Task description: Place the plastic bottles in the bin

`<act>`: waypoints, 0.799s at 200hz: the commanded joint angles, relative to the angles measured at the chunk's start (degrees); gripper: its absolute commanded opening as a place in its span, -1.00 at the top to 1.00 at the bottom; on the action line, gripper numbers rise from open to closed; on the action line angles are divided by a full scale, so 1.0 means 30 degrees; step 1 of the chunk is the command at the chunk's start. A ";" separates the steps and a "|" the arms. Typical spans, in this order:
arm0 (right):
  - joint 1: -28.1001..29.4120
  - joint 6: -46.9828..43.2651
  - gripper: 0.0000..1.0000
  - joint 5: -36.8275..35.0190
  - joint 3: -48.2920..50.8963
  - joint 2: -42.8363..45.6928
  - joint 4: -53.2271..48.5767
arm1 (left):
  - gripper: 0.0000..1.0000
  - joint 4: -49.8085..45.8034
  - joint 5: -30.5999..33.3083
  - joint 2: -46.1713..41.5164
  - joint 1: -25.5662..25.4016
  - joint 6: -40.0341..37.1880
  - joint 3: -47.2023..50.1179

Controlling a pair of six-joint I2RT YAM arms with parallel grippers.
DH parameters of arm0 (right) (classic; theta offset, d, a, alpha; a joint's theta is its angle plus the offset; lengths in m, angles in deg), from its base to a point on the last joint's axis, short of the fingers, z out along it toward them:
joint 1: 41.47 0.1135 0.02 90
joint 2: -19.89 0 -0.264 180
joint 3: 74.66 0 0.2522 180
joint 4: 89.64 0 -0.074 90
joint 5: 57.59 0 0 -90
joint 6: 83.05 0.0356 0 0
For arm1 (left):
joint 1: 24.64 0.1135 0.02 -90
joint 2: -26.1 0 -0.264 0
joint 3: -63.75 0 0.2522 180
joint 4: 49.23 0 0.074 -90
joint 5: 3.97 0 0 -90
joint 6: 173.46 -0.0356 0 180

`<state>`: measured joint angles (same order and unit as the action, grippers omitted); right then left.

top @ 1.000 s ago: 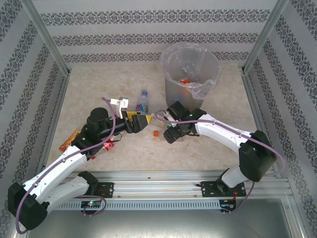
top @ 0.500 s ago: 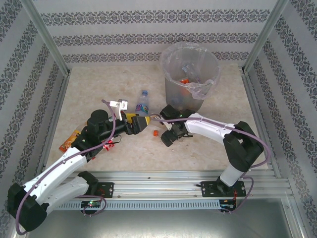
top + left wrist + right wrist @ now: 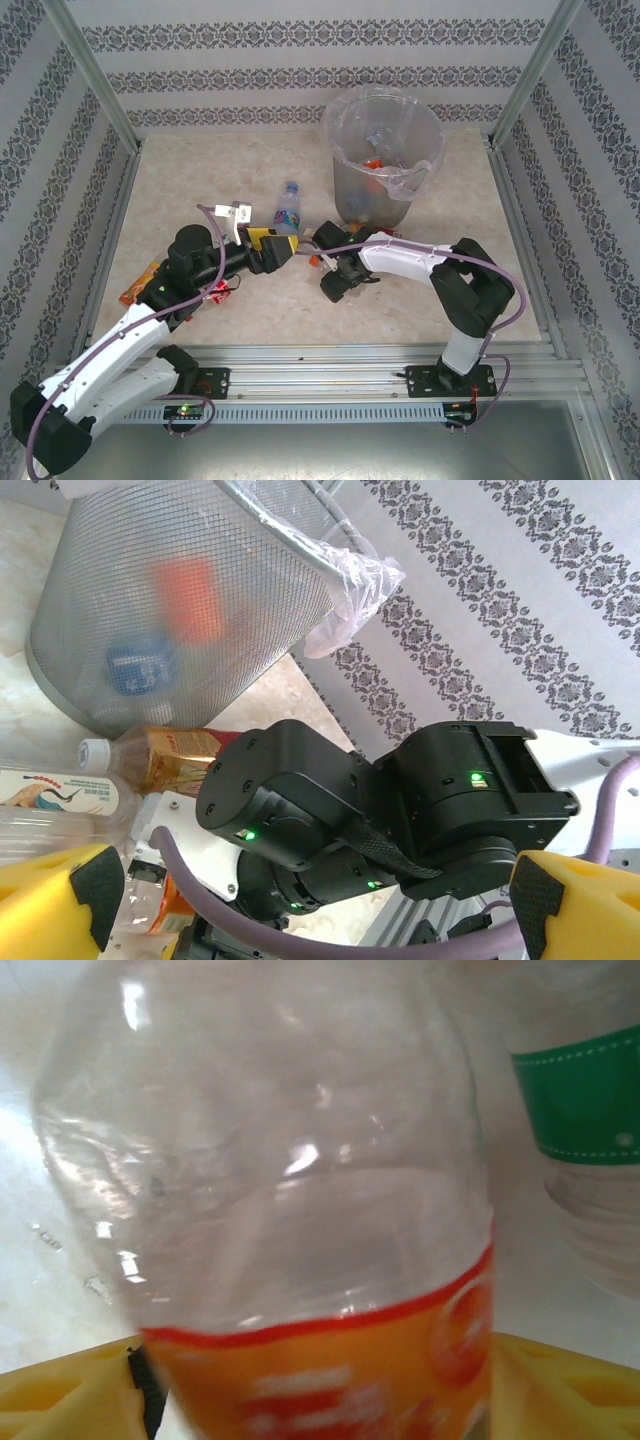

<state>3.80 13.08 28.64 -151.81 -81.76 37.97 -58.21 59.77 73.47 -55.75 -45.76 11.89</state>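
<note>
In the right wrist view a clear plastic bottle (image 3: 320, 1260) with a red-edged orange label fills the space between my yellow fingers (image 3: 60, 1395), which are still closing on it. From above, my right gripper (image 3: 318, 258) lies low on the table, just in front of the bin (image 3: 383, 150). That grey mesh bin has a clear bag liner and holds bottles. My left gripper (image 3: 283, 247) faces the right one and stands open, nothing between its fingertips (image 3: 60, 900). A blue-capped bottle (image 3: 288, 208) lies beyond it.
A green-labelled bottle (image 3: 590, 1100) lies close beside the one between my right fingers. A brown-labelled bottle with a white cap (image 3: 170, 755) and a white-labelled one (image 3: 50, 795) lie at the foot of the bin (image 3: 180, 600). An orange wrapper (image 3: 140, 283) lies at the far left.
The right arm folded in towards the left, and its jaws narrowed onto the orange-labelled bottle. The left gripper drifted slightly left and stayed open.
</note>
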 commanded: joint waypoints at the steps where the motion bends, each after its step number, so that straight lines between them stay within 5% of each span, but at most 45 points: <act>1: 0.0281 0.0589 -0.49 -0.0566 -0.0479 -0.0456 0.0065 | -1.00 -0.0716 0.0258 -0.0362 -0.0092 -0.0664 -0.0296; 67: 0.0277 0.2076 -0.09 0.0164 0.0810 0.1479 0.1030 | -1.00 -0.0875 0.0417 -0.0258 -0.0084 -0.0739 -0.0451; 160: -0.0323 0.4162 -0.01 0.2195 0.2801 0.8885 0.1950 | -1.00 -0.1785 0.1064 0.0034 -0.0059 -0.0544 -0.1837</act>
<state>3.74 23.20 31.87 -143.73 -59.68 42.93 -62.63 61.76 73.63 -55.75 -46.66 9.79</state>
